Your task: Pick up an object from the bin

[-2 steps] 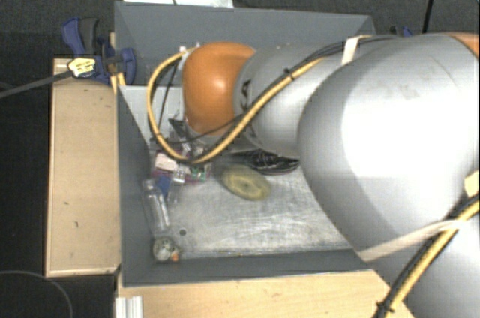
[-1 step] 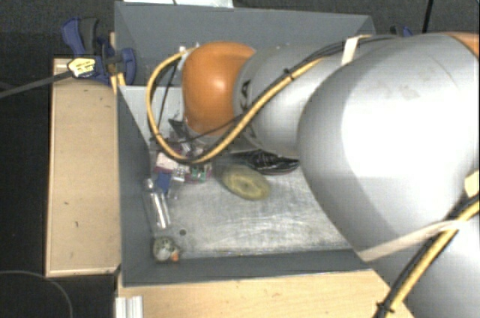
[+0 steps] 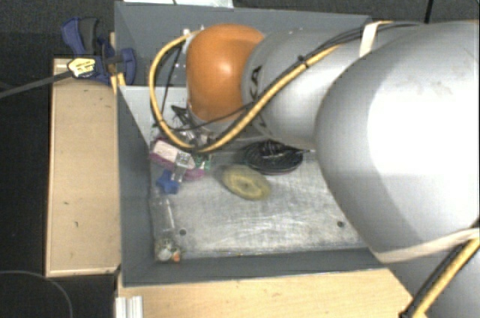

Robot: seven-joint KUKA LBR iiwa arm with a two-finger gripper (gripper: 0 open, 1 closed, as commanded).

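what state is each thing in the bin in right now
clear plastic bottle, lying on its side along the left wall of the bin
yellowish round disc, lying flat, free
black round thing, flat, partly hidden under the arm
purple and pink thing, partly hidden under the arm
blue thing, loose by the bottle's upper end

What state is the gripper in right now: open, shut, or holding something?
Gripper: cannot be told; it sits under the orange cover, low over a purple and white thing by the bin's left wall.
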